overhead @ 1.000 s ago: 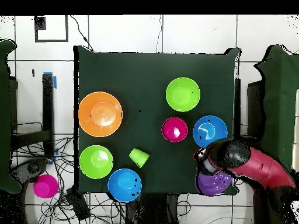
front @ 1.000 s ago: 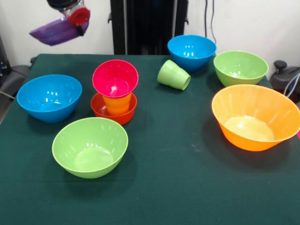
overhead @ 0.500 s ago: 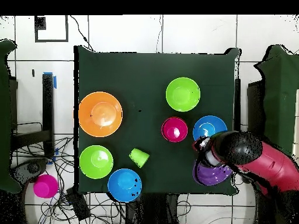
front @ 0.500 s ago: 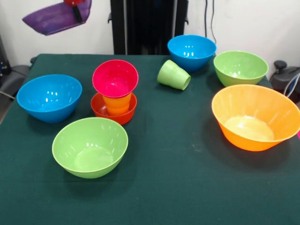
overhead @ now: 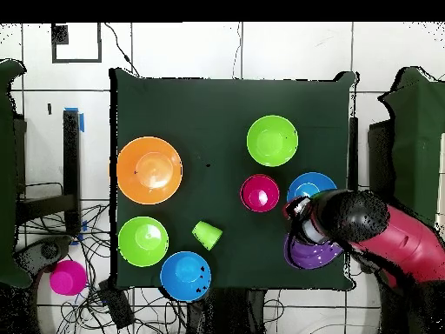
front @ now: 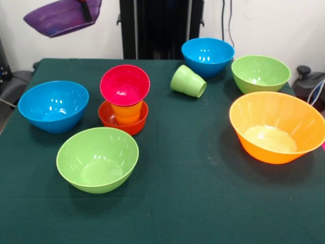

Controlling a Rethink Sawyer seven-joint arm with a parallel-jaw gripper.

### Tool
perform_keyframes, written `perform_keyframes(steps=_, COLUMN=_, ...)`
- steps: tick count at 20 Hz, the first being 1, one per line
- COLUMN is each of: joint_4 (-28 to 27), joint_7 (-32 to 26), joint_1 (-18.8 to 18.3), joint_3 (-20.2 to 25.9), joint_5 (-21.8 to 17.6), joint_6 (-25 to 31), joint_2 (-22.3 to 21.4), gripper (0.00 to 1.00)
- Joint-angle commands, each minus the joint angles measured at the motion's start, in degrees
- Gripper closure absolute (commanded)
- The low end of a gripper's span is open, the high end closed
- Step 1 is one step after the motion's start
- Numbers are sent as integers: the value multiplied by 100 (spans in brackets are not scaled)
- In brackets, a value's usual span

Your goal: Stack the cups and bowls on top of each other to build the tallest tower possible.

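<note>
The tower stands left of centre: a small red-orange bowl (front: pixel 123 122) holds an orange cup (front: pixel 126 112), and a magenta bowl (front: pixel 125 84) (overhead: pixel 260 192) sits tilted on the cup. High above the table's far left corner hangs a shallow purple bowl (front: pixel 60 18) (overhead: pixel 311 254), tilted, with my gripper (front: pixel 85 7) (overhead: pixel 301 230) shut on its rim. Only a black finger shows at the top edge. A light green cup (front: pixel 188 81) (overhead: pixel 207 234) lies on its side.
On the green cloth sit two blue bowls (front: pixel 53 105) (front: pixel 207 55), two light green bowls (front: pixel 97 158) (front: pixel 260 72) and a large orange bowl (front: pixel 277 126). The red arm (overhead: pixel 382 239) covers part of a blue bowl (overhead: pixel 311 183). A pink bowl (overhead: pixel 67 277) lies off the table.
The purple bowl has risen in my gripper, whose red part has left the front view's top edge. In the overhead view it has shifted slightly toward the tower.
</note>
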Motion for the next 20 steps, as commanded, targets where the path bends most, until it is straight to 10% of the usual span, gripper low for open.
perform_keyframes(steps=1, joint_4=-122, joint_7=-785, joint_1=209, joint_3=898, joint_5=92, joint_6=-538, joint_2=163, gripper=100)
perform_keyframes(steps=12, joint_4=-711, joint_7=-108, joint_1=712, joint_3=969, joint_5=107, joint_6=-791, joint_2=526, gripper=100)
perform_keyframes(steps=20, joint_4=-1792, joint_7=-100, joint_1=1048, joint_3=841, joint_5=16, joint_6=815, joint_2=394, gripper=100)
